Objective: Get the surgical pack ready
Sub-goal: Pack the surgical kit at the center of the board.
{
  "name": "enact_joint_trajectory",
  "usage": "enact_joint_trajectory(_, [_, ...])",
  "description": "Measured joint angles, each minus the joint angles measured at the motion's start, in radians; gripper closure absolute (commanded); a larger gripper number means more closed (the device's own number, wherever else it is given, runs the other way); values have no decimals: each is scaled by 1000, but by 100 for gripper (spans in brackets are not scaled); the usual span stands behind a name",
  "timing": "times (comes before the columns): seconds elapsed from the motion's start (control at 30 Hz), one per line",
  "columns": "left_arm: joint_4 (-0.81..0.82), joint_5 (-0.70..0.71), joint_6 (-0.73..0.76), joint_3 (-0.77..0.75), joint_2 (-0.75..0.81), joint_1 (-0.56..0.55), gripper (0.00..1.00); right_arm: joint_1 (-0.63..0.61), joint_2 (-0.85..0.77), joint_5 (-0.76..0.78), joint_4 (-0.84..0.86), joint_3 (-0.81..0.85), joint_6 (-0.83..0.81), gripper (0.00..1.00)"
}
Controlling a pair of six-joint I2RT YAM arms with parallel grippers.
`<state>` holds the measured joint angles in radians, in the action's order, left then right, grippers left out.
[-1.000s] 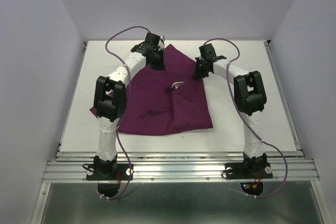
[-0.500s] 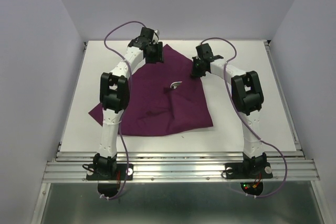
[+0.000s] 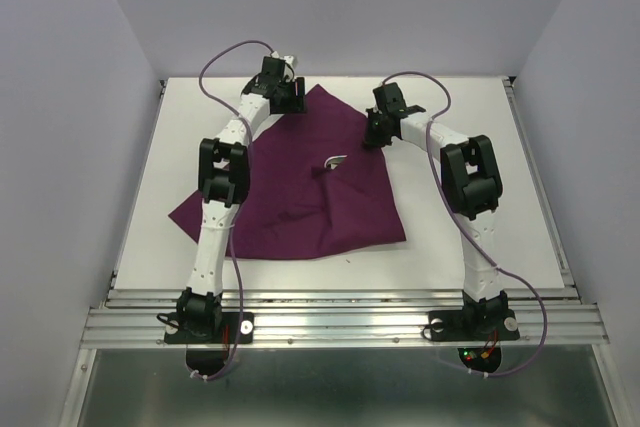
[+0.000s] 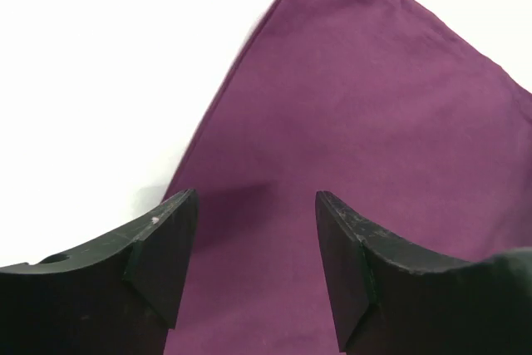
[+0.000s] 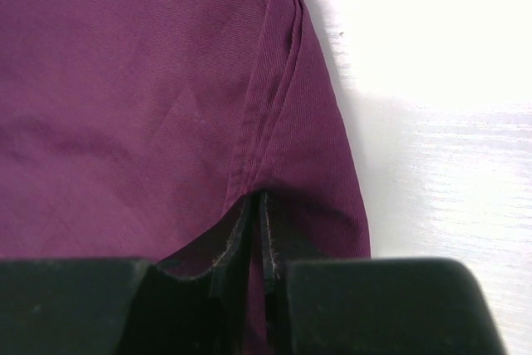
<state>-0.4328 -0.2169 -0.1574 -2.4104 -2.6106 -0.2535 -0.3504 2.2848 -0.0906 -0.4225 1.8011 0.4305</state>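
Observation:
The dark-purple cloth (image 3: 310, 197) lies spread and rumpled over the middle of the white table, and a small shiny metal piece (image 3: 335, 161) pokes out of a fold near its centre. My left gripper (image 3: 287, 97) hovers open over the cloth's far corner (image 4: 349, 122), its fingers (image 4: 253, 197) apart with nothing between them. My right gripper (image 3: 372, 135) is shut on the cloth's doubled right edge (image 5: 274, 122), the hem pinched between its fingertips (image 5: 258, 201). The rest of the surgical pack is out of sight.
Bare white table (image 3: 470, 237) surrounds the cloth, with a raised rim at the right side (image 3: 540, 187) and the metal rail (image 3: 340, 317) along the near edge. White table also shows left of the cloth corner (image 4: 100, 81).
My left gripper has opened, let go of the cloth and drawn back toward the far corner. The right gripper has barely moved and keeps its pinch.

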Motion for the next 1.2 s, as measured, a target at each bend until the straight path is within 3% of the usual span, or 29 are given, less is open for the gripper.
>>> enact_joint_trajectory(0.4, [95,113,-6,-64,-85,5,27,-5,-4,-3,32,-20,16,86])
enact_joint_trajectory(0.67, [116,121,3,-28,-74,-2,36,-5,-16,-6,60,-49,19,86])
enact_joint_trajectory(0.77, [135,103,5,32,-43,-2,45,-5,-27,-8,80,-72,19,86])
enact_joint_trajectory(0.8, [139,97,2,47,-34,-2,53,-7,-34,-8,90,-86,19,86])
enact_joint_trajectory(0.97, [154,77,-11,131,10,-2,57,-18,-62,-8,119,-140,18,86])
enact_joint_trajectory(1.03, [157,76,-24,167,32,-5,67,-25,-80,-9,126,-167,16,86])
enact_joint_trajectory(1.17, [180,93,-46,270,89,-19,100,-32,-94,-14,129,-189,11,86])
enact_joint_trajectory(1.2, [183,95,-48,288,101,-21,100,-33,-97,-15,130,-193,10,86])
